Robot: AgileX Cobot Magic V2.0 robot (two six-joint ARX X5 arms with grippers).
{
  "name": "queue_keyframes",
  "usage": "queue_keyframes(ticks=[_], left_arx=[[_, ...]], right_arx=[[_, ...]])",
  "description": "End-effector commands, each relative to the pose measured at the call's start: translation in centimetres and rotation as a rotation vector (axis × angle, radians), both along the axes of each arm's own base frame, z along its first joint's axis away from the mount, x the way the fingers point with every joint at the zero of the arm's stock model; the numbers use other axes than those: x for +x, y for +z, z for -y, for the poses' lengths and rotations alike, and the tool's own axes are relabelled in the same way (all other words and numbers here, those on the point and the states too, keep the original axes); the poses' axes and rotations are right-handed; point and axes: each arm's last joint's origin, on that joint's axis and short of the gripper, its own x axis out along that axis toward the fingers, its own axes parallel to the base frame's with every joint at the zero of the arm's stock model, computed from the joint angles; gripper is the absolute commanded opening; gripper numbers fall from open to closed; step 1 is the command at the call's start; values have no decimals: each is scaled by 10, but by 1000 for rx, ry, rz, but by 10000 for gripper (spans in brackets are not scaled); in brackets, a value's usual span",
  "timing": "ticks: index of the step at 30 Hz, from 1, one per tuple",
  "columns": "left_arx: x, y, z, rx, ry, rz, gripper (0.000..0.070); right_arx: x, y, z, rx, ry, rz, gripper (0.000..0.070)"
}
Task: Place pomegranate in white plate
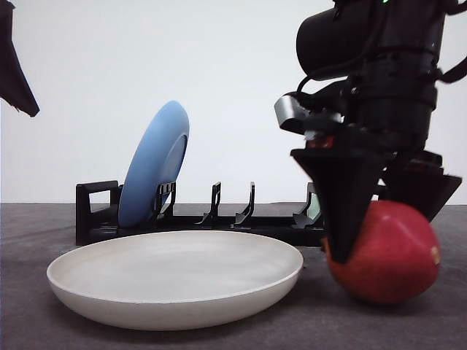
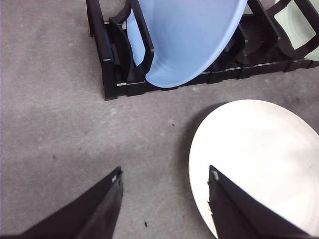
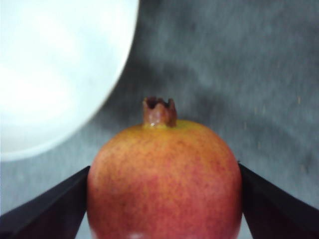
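In the front view we see the right pincer (image 1: 379, 219) lowered onto the pomegranate (image 1: 390, 255), its black fingers (image 1: 344, 197) straddling the fruit on either side. The pomegranate rests on the grey tabletop (image 1: 29, 292); whether the fingers press it or merely flank it we cannot tell from here. To the pincer's left, just beside the fruit and apart from it, sits the white plate (image 1: 175, 281), flat on the tabletop. Behind the plate, farther from us than the pincer, runs a black dish rack (image 1: 211, 219) with a blue plate (image 1: 153, 164) standing tilted in one of its slots. A dark piece of the left arm (image 1: 14, 65) hangs at the far side from the right pincer.

In the left wrist view the left pincer (image 2: 164, 199) stands wide apart with nothing between its fingers (image 2: 99, 209). The white plate (image 2: 259, 154) lies partly under one finger; ahead of the pincer are the dish rack (image 2: 109, 64) with the blue plate (image 2: 189, 40) and a pale green plate (image 2: 299, 25) in a further slot.

In the right wrist view the pomegranate (image 3: 164, 179) sits between the two fingers (image 3: 50, 209) of the right pincer, both touching its sides, its crown (image 3: 159, 112) pointing away from the pincer. Beyond the fruit and to one side is the white plate (image 3: 55, 69), blurred.
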Motion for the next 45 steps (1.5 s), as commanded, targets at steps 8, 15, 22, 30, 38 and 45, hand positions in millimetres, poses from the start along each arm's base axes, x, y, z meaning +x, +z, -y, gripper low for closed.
queue_keyframes(ticks=[8, 15, 22, 30, 38, 45], left_arx=[[3, 6, 1, -16, -5, 37, 313], [3, 7, 2, -18, -6, 44, 313], [3, 7, 2, -18, -5, 44, 313], [3, 7, 2, -18, -5, 44, 313], [3, 7, 2, -18, -5, 44, 313], [3, 6, 2, -18, -5, 44, 313]], right_arx=[[-1, 38, -24, 36, 162, 63, 491], [-12, 53, -62, 113, 260, 148, 491], [-6, 36, -99, 171, 285, 189, 492], [2, 11, -114, 168, 277, 179, 492], [6, -2, -119, 165, 268, 167, 527], [7, -3, -122, 173, 271, 176, 604]])
